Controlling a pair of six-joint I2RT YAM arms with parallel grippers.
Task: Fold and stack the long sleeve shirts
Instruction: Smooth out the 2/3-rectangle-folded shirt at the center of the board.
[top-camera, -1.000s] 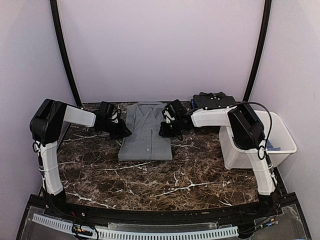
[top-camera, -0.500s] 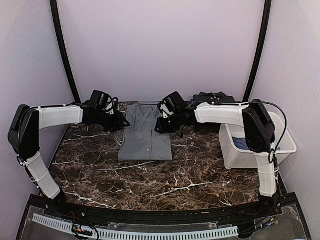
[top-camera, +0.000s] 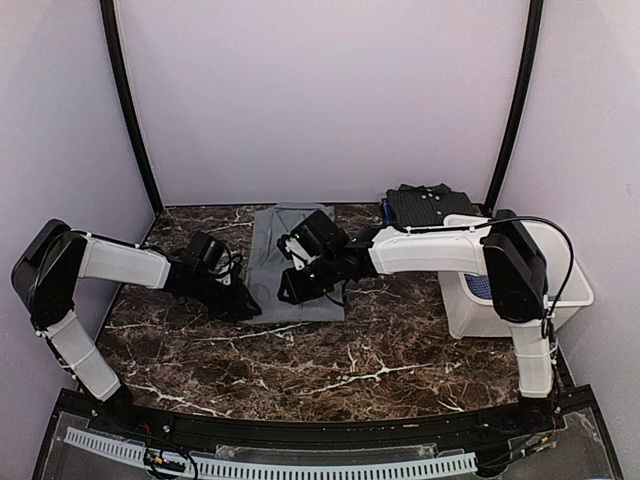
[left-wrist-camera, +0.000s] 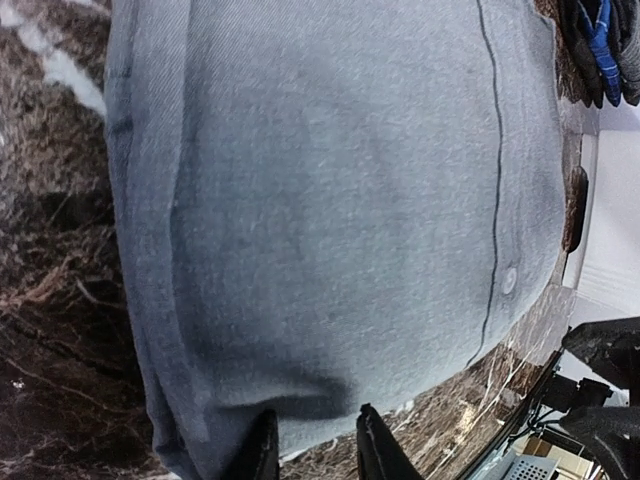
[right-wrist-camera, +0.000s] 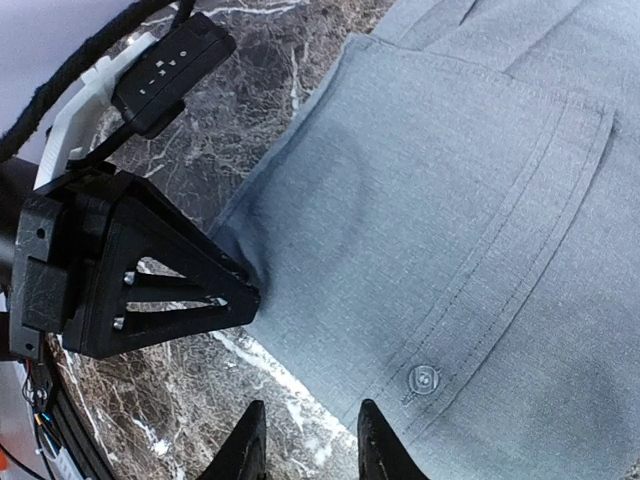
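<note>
A mid-grey long sleeve shirt (top-camera: 265, 250) lies folded flat, buttons up, in the middle of the table. My left gripper (top-camera: 245, 303) sits low at its near left corner. In the left wrist view the open fingers (left-wrist-camera: 315, 440) straddle the grey hem (left-wrist-camera: 330, 200), which lies slack between them. My right gripper (top-camera: 288, 290) hovers over the near hem, reaching across the shirt from the right. It stands open (right-wrist-camera: 308, 440), with marble and the hem (right-wrist-camera: 450, 200) showing in the gap. A dark folded shirt (top-camera: 428, 205) rests at the back right.
A white plastic tub (top-camera: 560, 290) stands at the right edge with blue cloth (top-camera: 480, 287) inside. The left gripper's black body (right-wrist-camera: 130, 260) is close beside the right fingers. Dark marble table (top-camera: 300, 370) lies between the shirt and the arm bases.
Both grippers have come from the shirt's far half toward its near hem. The left one moved to the near left corner. The right one swung left across the shirt.
</note>
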